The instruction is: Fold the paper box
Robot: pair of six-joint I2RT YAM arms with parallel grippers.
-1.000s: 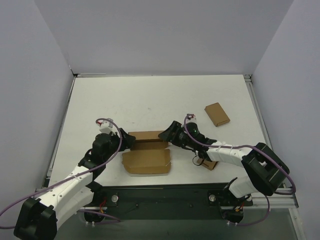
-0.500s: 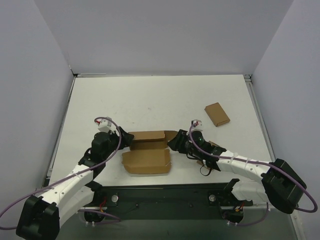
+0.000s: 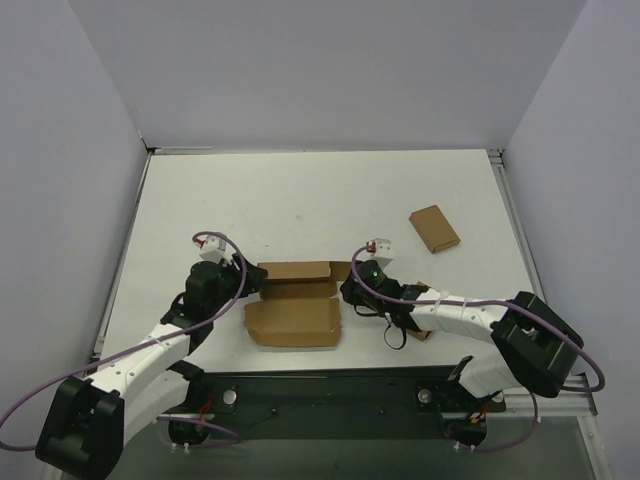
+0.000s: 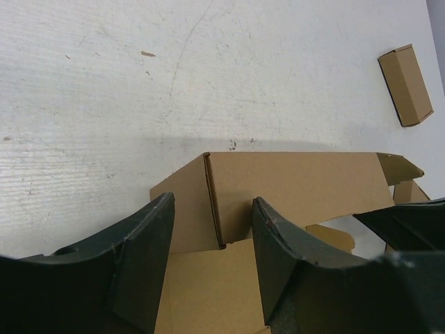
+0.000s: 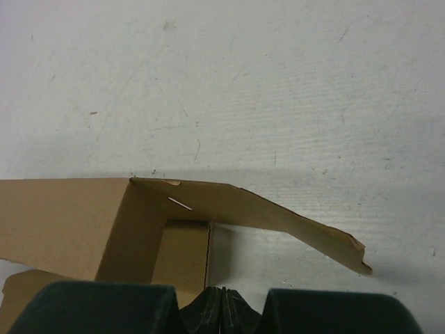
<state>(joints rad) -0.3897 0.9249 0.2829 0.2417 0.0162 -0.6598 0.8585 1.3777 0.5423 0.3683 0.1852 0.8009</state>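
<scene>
Jaws of left pincer [image 4: 213, 209] gape astride paper box [image 4: 299, 184] wall; right pincer [image 5: 222, 299] pinched shut

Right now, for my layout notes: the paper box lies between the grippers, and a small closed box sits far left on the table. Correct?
Not left: the top view shows the small closed box sitting far right on the table. The rest holds.

Both arms, left arm [image 3: 140, 355] and right arm [image 3: 455, 315], have white moulded links joined by black joint housings. A purple cable [image 3: 215, 240] loops along each. A small white block [image 3: 378, 247] sits at each wrist. The left gripper [image 4: 213, 203] has matte black, wedge-shaped fingers [image 4: 142, 257]. The bases are bolted to a black rail [image 3: 330, 395].
</scene>
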